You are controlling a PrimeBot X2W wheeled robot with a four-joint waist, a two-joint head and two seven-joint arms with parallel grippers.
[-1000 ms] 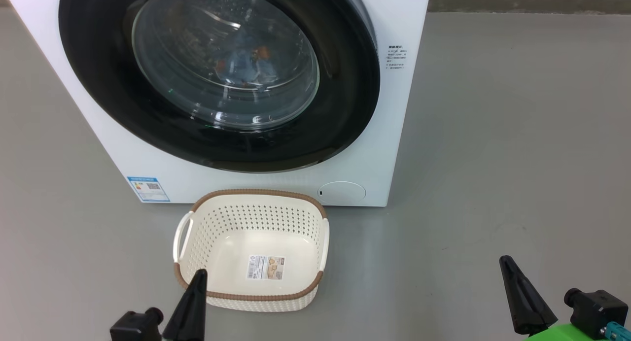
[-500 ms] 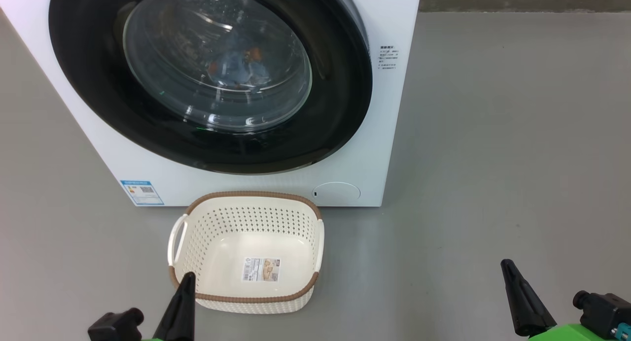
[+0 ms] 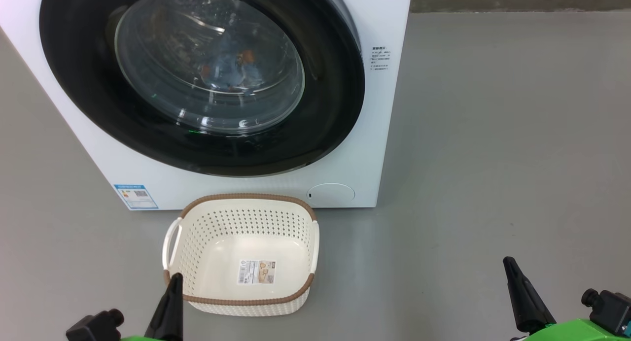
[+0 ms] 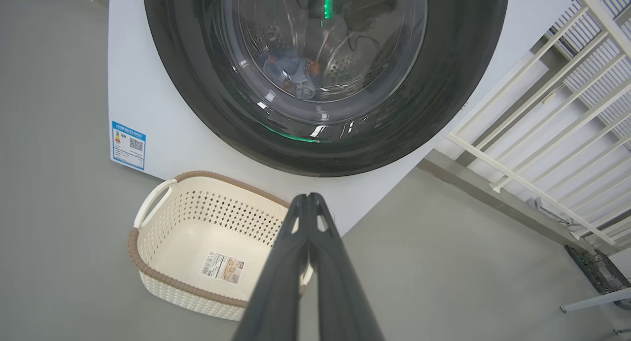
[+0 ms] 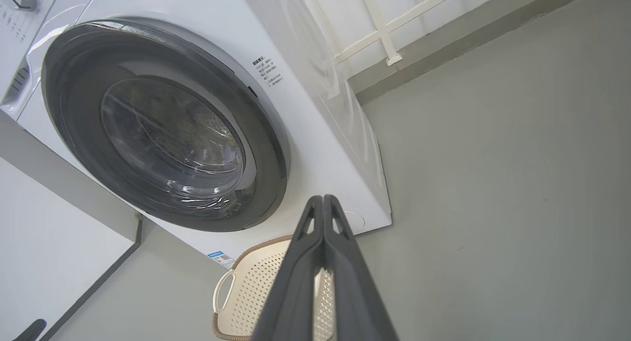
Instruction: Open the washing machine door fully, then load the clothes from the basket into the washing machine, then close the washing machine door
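head view shows my left gripper (image 3: pixel 173 284) low, dark fingers pressed together, tip by the near rim of the small cream plastic basket (image 3: pixel 246 198). my right gripper (image 3: pixel 510 269), fingers together too, sits far right. soft light-blue clothes (image 3: pixel 240 70) lie behind the closed round black-rimmed glass door (image 3: pixel 335 114).

the washing machine door (image 3: pixel 337 94) is shut flush against the washing machine (image 3: pixel 367 158), so it bars our way to the drum (image 4: pixel 345 67). the basket (image 3: pixel 246 222) stands on the floor (image 3: pixel 493 134) just before the machine's foot, under the door, its top open to us from above. to our right of both, bare floor runs back to a white railing (image 4: pixel 517 181).
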